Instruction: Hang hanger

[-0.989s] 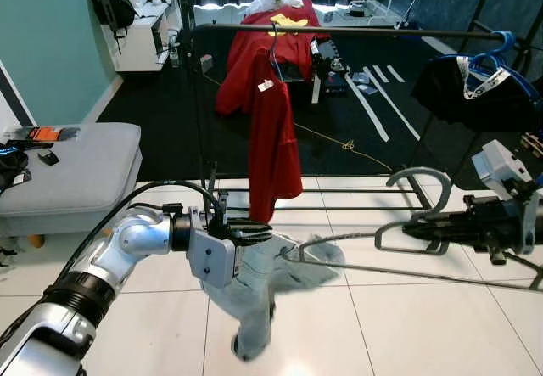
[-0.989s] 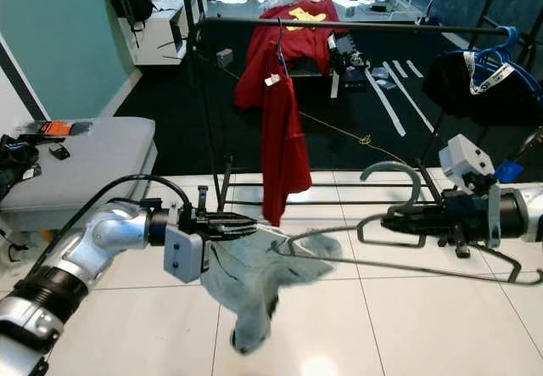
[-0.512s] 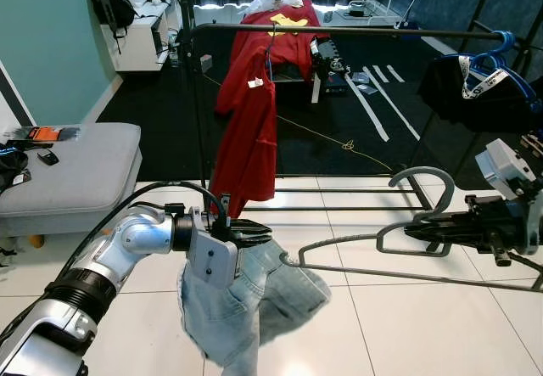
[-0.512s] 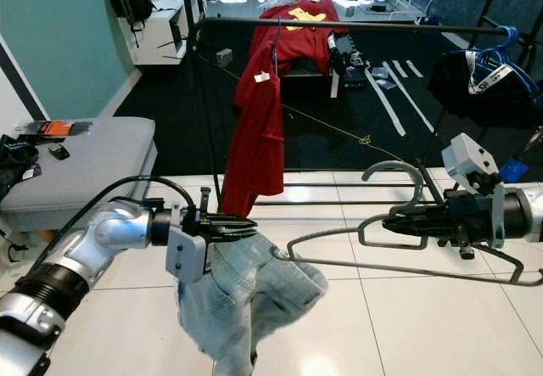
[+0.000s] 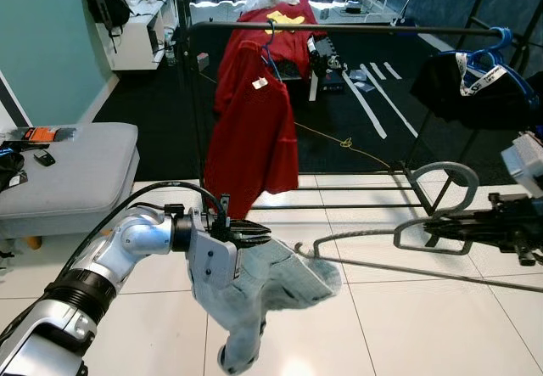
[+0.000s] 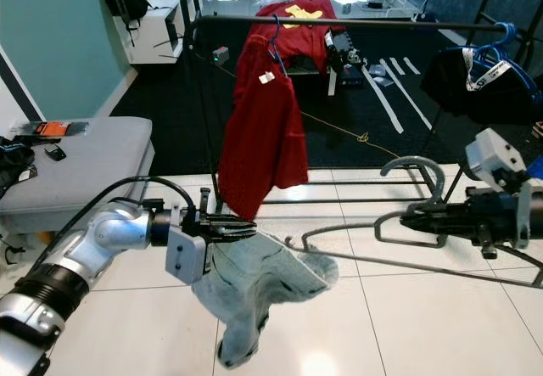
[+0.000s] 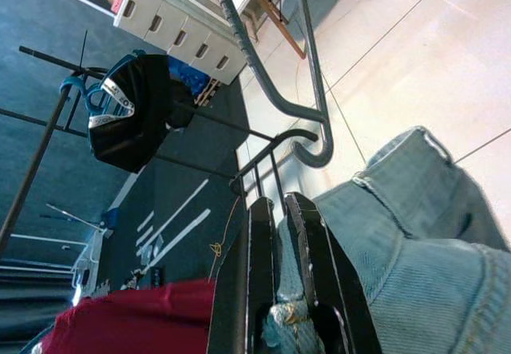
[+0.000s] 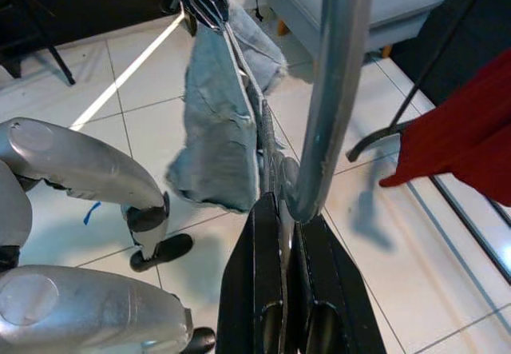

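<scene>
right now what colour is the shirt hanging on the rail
Red shirt, clearest in the left eye view.

Head stereo pair looking down-forward, wrist cameras close along each tool, all sharing the jeans (image 5: pixel 254 287)

White tiled floor (image 5: pixel 407 325), teal wall (image 5: pixel 42 45), grey bench (image 5: pixel 72 168), dark carpet (image 5: pixel 339 130).
</scene>
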`<state>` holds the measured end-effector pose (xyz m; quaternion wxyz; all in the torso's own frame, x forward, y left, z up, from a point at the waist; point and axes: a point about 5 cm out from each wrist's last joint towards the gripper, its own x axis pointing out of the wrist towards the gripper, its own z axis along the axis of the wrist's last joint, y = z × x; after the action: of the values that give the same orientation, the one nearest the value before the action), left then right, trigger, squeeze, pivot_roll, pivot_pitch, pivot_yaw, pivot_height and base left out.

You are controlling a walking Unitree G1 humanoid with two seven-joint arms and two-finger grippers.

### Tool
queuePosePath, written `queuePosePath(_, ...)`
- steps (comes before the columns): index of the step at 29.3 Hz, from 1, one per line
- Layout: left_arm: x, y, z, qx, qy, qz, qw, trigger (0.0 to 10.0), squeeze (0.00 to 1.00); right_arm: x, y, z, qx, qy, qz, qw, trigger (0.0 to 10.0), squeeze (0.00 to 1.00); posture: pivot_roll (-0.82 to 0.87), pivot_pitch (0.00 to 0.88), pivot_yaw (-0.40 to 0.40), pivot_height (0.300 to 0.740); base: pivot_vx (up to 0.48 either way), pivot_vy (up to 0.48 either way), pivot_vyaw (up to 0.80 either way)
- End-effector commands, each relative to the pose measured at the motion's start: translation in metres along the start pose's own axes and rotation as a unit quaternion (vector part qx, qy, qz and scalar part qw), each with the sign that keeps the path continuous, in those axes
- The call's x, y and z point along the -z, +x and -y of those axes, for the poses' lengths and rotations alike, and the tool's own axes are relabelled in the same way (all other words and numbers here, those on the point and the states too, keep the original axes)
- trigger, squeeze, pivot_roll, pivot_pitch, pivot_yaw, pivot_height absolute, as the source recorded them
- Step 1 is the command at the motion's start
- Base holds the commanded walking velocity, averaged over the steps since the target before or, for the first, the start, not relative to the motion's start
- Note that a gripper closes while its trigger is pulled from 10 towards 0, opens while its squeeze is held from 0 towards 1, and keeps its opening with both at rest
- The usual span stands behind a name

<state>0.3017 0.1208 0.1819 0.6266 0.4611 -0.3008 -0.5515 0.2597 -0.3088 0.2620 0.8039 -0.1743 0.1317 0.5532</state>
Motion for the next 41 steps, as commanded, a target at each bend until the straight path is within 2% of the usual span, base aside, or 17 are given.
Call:
queuePosePath(1, 0.0, -0.001, 0.0, 0.002, 0.002, 0.003, 1.0, 10.0, 0.0, -0.004, -0.005, 0.001, 0.007, -0.01, -0.007, 1.0, 10.0, 0.0, -0.02, 0.079, 0.009, 0.74, 0.0, 0.0, 0.0)
queuePosePath(7, -0.002, -0.001, -0.002, -0.007, 0.005, 0.006, 1.0, 10.0, 0.0, -0.004, -0.01, 0.0, 0.005, -0.001, -0.012, 1.0, 10.0, 0.0, -0.03, 0.08, 0.011, 0.74, 0.0, 0.0, 0.0)
queuePosePath(11, -0.011, 0.002, -0.012, -0.028, 0.021, 0.031, 0.999, 10.0, 0.0, 0.008, -0.006, -0.007, -0.008, 0.022, -0.028, 0.999, 10.0, 0.0, -0.02, 0.082, 0.009, 0.74, 0.0, 0.0, 0.0)
queuePosePath(22, -0.03, 0.009, -0.023, -0.046, 0.043, 0.071, 0.995, 10.0, 0.0, 0.018, -0.004, -0.007, 0.002, 0.024, -0.039, 0.999, 10.0, 0.0, -0.02, 0.082, 0.011, 0.74, 0.0, 0.0, 0.0)
queuePosePath(28, -0.032, 0.011, -0.026, -0.05, 0.042, 0.077, 0.995, 10.0, 0.0, 0.018, -0.001, -0.007, 0.0, 0.019, -0.031, 0.999, 10.0, 0.0, -0.02, 0.079, 0.011, 0.74, 0.0, 0.0, 0.0)
queuePosePath(31, -0.032, 0.011, -0.027, -0.059, 0.032, 0.076, 0.995, 10.0, 0.0, 0.018, 0.004, -0.006, -0.005, 0.016, -0.026, 1.0, 10.0, 0.0, -0.02, 0.078, 0.012, 0.74, 0.0, 0.0, 0.0)
queuePosePath(35, -0.034, 0.012, -0.028, -0.065, 0.022, 0.077, 0.995, 10.0, 0.0, 0.016, 0.027, -0.007, -0.033, 0.014, 0.008, 0.999, 10.0, 0.0, -0.02, 0.077, 0.013, 0.74, 0.0, 0.0, 0.0)
queuePosePath(37, -0.034, 0.013, -0.028, -0.066, 0.021, 0.077, 0.995, 10.0, 0.0, 0.015, 0.03, -0.007, -0.037, 0.014, 0.012, 0.999, 10.0, 0.0, -0.02, 0.077, 0.013, 0.74, 0.0, 0.0, 0.0)
queuePosePath(38, -0.035, 0.013, -0.027, -0.069, 0.017, 0.077, 0.994, 10.0, 0.0, 0.014, 0.042, -0.008, -0.057, 0.013, 0.02, 0.998, 10.0, 0.0, -0.02, 0.077, 0.009, 0.74, 0.0, 0.0, 0.0)
queuePosePath(41, -0.036, 0.013, -0.028, -0.074, 0.015, 0.078, 0.994, 10.0, 0.0, 0.013, 0.049, -0.008, -0.065, 0.01, 0.027, 0.997, 10.0, 0.0, -0.02, 0.075, 0.007, 0.74, 0.0, 0.0, 0.0)
